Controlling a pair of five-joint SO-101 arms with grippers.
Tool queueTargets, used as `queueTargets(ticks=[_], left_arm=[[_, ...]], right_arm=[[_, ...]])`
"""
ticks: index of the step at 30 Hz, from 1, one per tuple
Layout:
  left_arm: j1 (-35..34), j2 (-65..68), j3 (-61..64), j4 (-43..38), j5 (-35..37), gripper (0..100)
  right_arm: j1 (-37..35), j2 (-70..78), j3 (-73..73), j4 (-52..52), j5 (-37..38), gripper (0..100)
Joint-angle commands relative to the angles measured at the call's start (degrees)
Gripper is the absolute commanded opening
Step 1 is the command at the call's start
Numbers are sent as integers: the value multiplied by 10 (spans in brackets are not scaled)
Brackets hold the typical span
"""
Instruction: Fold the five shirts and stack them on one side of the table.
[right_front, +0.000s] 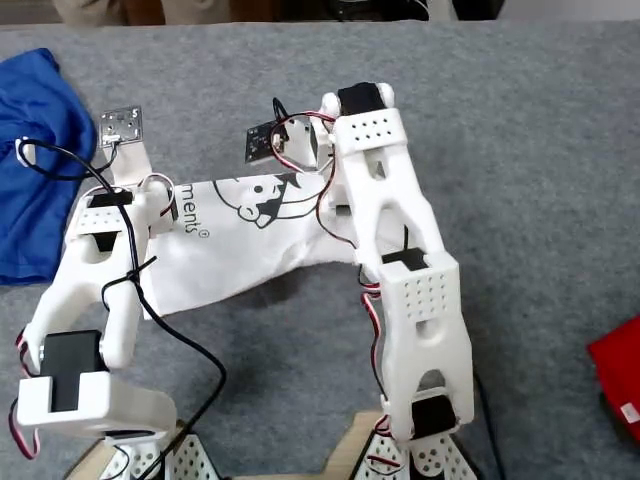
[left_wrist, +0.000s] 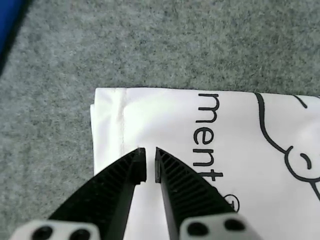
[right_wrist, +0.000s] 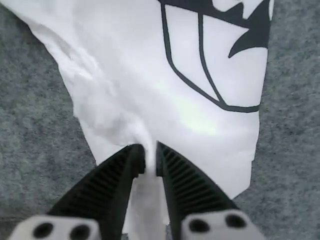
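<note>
Shirt (right_front: 250, 240) lies at frame centre, part folded. Right gripper (right_wrist: 150, 157) pinches a puckered ridge of its cloth. Left gripper (left_wrist: 150, 162) is all but closed at the shirt's left edge; hold on cloth unconfirmed. Recommended: move both ends level and keep the fold square.

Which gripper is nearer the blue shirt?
Left. The left gripper is at the end of the white shirt nearest the blue shirt; the right gripper is at its far end.
</note>
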Motion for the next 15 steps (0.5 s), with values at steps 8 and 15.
queueTargets(ticks=[8,15], left_arm=[[5,-3,-16,-4,-5,53],[4,-3,-16,-5,-5,53]], right_arm=[[8,-94,-15,12,-55,365],[7,-217,151,10,-89,197]])
